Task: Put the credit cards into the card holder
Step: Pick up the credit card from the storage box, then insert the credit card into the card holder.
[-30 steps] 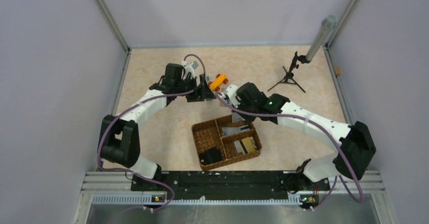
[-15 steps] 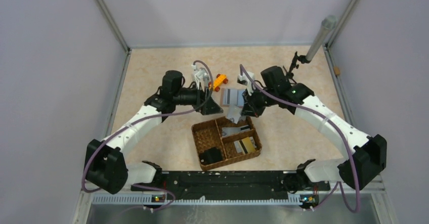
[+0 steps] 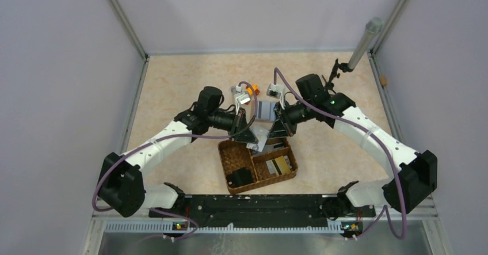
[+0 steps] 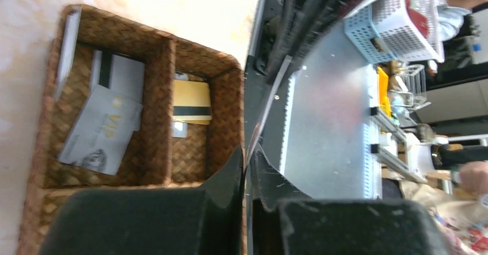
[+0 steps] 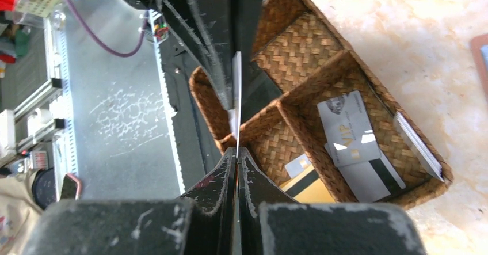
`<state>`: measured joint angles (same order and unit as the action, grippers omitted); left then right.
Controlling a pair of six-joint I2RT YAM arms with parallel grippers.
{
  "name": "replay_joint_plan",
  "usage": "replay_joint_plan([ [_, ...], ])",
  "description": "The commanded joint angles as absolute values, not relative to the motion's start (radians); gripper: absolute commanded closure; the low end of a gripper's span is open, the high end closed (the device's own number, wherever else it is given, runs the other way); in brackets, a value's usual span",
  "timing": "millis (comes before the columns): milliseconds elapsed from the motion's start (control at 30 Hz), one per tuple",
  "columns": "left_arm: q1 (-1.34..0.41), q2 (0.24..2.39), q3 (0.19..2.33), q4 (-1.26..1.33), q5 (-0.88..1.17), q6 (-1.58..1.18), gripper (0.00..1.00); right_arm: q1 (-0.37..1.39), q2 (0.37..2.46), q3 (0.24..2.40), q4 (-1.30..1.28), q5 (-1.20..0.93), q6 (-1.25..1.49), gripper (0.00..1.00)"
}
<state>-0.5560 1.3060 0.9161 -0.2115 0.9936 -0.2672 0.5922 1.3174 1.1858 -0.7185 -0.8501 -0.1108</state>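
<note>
basket (image 4: 161,111) = ref | L gripper (image 4: 246,166) above its far rim, jaws nipped onto thin pale card (image 3: 260,141), card edge-on | R gripper (image 5: 237,160) opp. side, clamped tight on same card per top view | card holder (image 3: 265,110) lying open just beyond basket | VIP card (image 4: 100,131) + gold card (image 4: 191,99) in separate basket compartments

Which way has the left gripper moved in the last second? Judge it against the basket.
Yes: the left gripper has moved right and nearer, ending at the woven basket's far rim.
</note>
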Motion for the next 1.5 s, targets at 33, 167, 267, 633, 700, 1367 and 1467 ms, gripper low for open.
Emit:
replay_joint_plan([
  [33, -0.559, 1.305, 0.925, -0.140, 0.999, -0.299, 1.00, 0.564, 1.310, 1.216, -0.641, -0.802, -0.048, 0.96],
  [167, -0.540, 1.355, 0.959, -0.072, 0.852, -0.402, 1.00, 0.491, 1.307, 1.201, -0.542, -0.685, 0.064, 0.45],
  [267, -0.494, 1.461, 1.044, -0.078, 0.800, -0.474, 1.00, 0.407, 1.321, 1.192, -0.474, -0.583, 0.136, 0.34],
  [633, -0.415, 1.925, 1.484, -0.207, 0.747, -0.567, 1.00, 0.391, 1.630, 1.317, -0.457, 0.004, 0.260, 0.30],
  [700, -0.413, 1.983, 1.555, -0.235, 0.751, -0.561, 1.00, 0.390, 1.701, 1.350, -0.450, 0.060, 0.271, 0.30],
  [1367, -0.421, 2.186, 1.697, -0.301, 0.768, -0.586, 1.00, 0.387, 1.955, 1.443, -0.527, 0.131, 0.292, 0.78],
  [1467, -0.431, 2.189, 1.678, -0.273, 0.770, -0.609, 1.00, 0.384, 1.971, 1.453, -0.526, 0.132, 0.291, 0.93],
])
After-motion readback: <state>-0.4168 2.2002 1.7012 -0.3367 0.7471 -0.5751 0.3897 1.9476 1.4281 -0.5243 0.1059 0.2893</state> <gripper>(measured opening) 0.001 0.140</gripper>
